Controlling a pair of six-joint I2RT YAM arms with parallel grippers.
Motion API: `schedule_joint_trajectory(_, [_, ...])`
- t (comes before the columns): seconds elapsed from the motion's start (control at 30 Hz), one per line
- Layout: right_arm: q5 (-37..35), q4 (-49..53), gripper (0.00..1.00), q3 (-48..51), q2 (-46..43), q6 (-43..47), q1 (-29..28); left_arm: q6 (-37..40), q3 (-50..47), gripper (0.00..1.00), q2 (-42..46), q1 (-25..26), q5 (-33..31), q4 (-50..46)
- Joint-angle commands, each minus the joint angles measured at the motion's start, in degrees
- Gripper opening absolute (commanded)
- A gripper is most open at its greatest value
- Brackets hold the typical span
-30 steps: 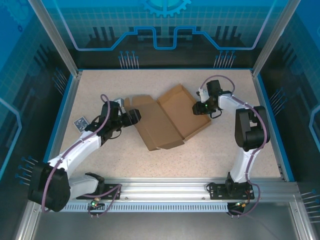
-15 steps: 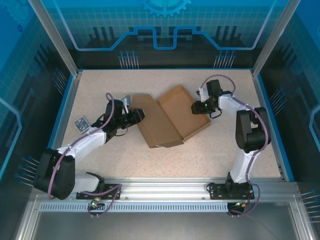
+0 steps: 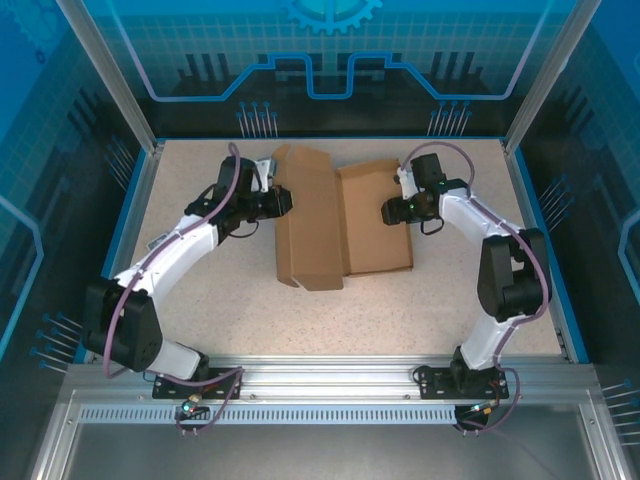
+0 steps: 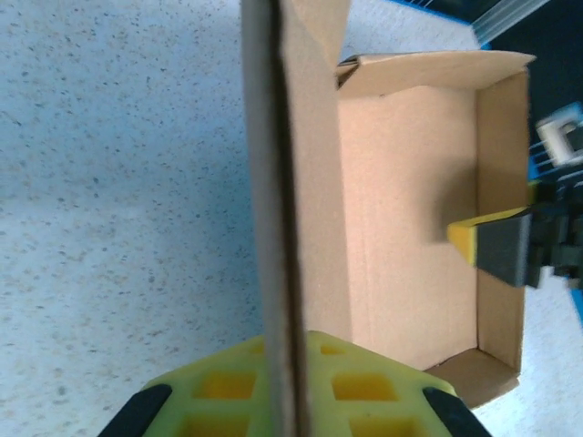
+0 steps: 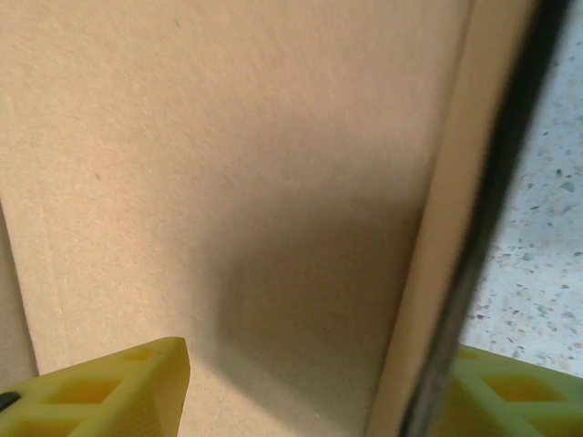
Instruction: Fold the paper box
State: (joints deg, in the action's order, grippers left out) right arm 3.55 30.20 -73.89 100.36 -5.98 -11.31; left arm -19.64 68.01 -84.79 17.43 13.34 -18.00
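Note:
The paper box (image 3: 375,215) is brown cardboard, lying mid-table with its shallow tray on the right. Its lid panel (image 3: 308,215) stands raised on the left. My left gripper (image 3: 283,203) is shut on the lid's left edge. In the left wrist view that cardboard edge (image 4: 273,182) runs straight up from between the yellow fingers (image 4: 364,382), with the left gripper (image 4: 284,344) clamped on it. My right gripper (image 3: 390,212) is open over the tray's right side. In the right wrist view the right gripper (image 5: 319,357) straddles the tray wall (image 5: 451,273), one finger (image 5: 109,382) inside the tray.
The speckled table (image 3: 220,300) has free room in front of the box. A blue rim (image 3: 130,225) bounds it on the left and right. An aluminium rail (image 3: 320,375) with the arm bases runs along the near edge.
The left gripper closed on the lid's edge and swung toward the back, raising the lid. The box turned square to the table. The right jaws spread wider.

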Motion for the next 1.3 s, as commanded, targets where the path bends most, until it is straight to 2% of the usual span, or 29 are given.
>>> schedule_joint_trajectory(0.0, [-1.7,1.7,0.66,-0.8,-3.1,0.5,-0.5,10.3,6.8,0.11,-3.3,0.3,-2.0,-13.8])
schedule_joint_trajectory(0.37, [1.4,1.6,0.69,-1.9,-3.9,-1.0,-0.6,20.9,25.2,0.09,-10.0,0.4,-7.4,-28.9])
schedule_joint_trajectory(0.6, [11.3,-3.1,0.71,0.8,-7.1,-3.8,-0.8,29.1,34.3,0.08,-15.0,1.7,-12.9,-37.3])
schedule_joint_trajectory(0.73, [13.0,-4.8,0.72,1.7,-8.3,-4.7,-0.4,32.8,40.4,0.08,-20.2,2.6,-15.5,-43.1])
schedule_joint_trajectory(1.0, [9.3,-3.0,0.72,0.8,-10.0,-3.2,-0.3,39.5,48.5,0.09,-25.7,4.6,-17.6,-47.7])
schedule_joint_trajectory(1.27, [9.1,-2.4,0.72,1.5,-10.1,-3.1,-0.2,43.1,56.0,0.09,-28.9,6.6,-20.5,-51.4])
